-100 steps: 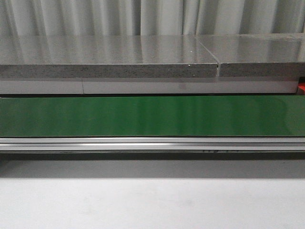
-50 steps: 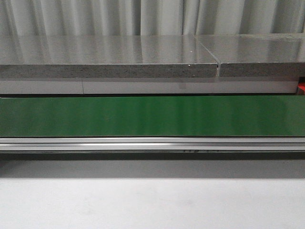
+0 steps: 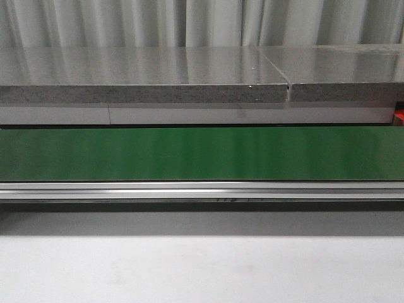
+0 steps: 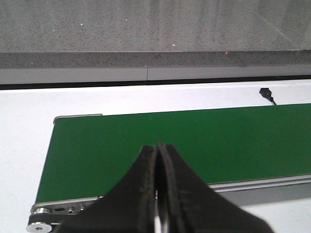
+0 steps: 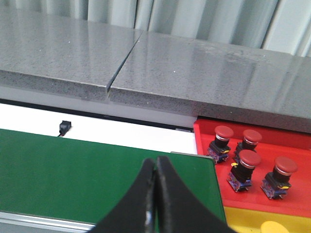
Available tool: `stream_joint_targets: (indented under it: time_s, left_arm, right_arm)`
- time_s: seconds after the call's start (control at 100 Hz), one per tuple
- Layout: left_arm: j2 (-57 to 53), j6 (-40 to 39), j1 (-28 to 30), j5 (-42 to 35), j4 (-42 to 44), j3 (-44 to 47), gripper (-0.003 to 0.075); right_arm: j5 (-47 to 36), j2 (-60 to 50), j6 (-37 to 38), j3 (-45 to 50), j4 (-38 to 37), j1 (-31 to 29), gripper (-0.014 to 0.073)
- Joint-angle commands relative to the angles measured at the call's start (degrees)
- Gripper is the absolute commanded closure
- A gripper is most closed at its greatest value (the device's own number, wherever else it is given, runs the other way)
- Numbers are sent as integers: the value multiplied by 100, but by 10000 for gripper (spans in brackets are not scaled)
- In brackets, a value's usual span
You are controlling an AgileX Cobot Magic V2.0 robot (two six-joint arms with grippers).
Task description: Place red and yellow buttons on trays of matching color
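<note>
While both grippers hang pinched shut and empty over the green belt (image 3: 202,153), left gripper (image 4: 157,160) and right gripper (image 5: 155,172), four red buttons (image 5: 249,158) stand upright, caps up, in the red tray (image 5: 296,141) just past the belt's end, above the yellow tray (image 5: 243,221). The front view matches a second ago.

Yellow tray (image 5: 272,222) and yellow button (image 5: 274,227) cropped, red tray (image 3: 399,117) barely showing
</note>
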Motion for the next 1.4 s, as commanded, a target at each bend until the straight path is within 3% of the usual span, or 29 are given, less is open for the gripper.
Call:
stream_joint_targets:
  time_s: [0.0, 0.42, 1.391]
  left_arm:
    - [25, -4, -52, -426, -84, -155, 739]
    - [25, -4, -52, -426, -84, -155, 739]
    - [25, -4, -52, -426, -84, -155, 739]
  right_arm:
    - [-867, -236, 121, 209, -176, 5, 662]
    - [-1766, -1048, 126, 1748, -176, 5, 662]
    - [-1704, -1115, 126, 1736, -176, 5, 662]
